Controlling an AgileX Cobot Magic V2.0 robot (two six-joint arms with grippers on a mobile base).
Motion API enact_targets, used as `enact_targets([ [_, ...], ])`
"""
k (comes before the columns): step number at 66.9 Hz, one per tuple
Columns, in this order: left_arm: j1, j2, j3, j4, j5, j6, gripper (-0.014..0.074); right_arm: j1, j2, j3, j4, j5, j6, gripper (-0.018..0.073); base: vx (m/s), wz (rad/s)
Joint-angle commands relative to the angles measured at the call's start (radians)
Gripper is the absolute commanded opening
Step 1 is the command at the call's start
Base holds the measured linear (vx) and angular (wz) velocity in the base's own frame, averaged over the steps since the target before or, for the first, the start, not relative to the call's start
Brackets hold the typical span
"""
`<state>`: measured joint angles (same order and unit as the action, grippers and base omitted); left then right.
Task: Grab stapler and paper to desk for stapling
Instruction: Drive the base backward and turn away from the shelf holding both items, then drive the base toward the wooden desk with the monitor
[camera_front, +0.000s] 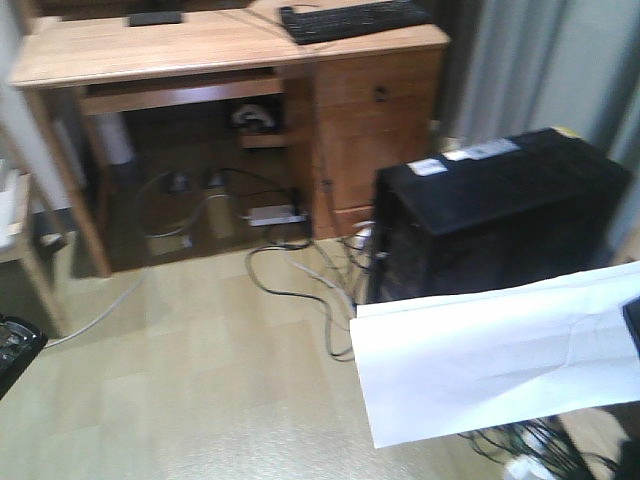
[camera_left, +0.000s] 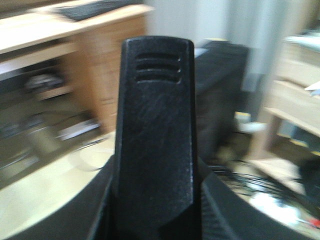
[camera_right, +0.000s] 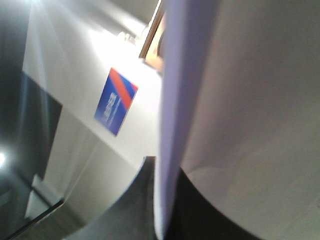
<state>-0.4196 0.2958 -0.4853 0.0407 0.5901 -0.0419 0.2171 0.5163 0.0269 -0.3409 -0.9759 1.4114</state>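
The stapler (camera_left: 155, 125), black with ribbed grooves near its tip, stands up between the fingers of my left gripper (camera_left: 155, 220), which is shut on it. The white paper (camera_front: 500, 350) hangs in the air at the lower right of the front view, faintly creased, over the floor. In the right wrist view the paper (camera_right: 250, 100) runs edge-on through my right gripper (camera_right: 162, 210), whose fingers are shut on it. The light-wood desk (camera_front: 150, 50) stands at the far side of the room, well away from both grippers.
A black keyboard (camera_front: 355, 20) and a flat black object (camera_front: 155, 18) lie on the desk. A black computer tower (camera_front: 490, 210) stands on the floor behind the paper, with tangled cables (camera_front: 310, 270) beside it. Light-wood shelving (camera_left: 295, 95) is at the right.
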Motion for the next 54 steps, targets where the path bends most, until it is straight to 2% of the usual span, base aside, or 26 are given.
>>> enact_targets([
  [1,-0.005,0.005,-0.031,-0.003,-0.107,0.001,-0.0006,-0.001,0.003,0.022,0.015,-0.067,-0.010,-0.0005,0.10,0.55],
  [25,-0.005,0.005,-0.031,-0.003,-0.107,0.001,-0.0006,-0.001,0.003,0.022,0.017,-0.067,-0.010,-0.0005,0.10,0.41],
  [54,-0.005,0.005,-0.031,-0.003,-0.107,0.001,-0.0006,-0.001,0.003,0.022,0.017,-0.067,-0.010,-0.0005,0.11,0.17],
])
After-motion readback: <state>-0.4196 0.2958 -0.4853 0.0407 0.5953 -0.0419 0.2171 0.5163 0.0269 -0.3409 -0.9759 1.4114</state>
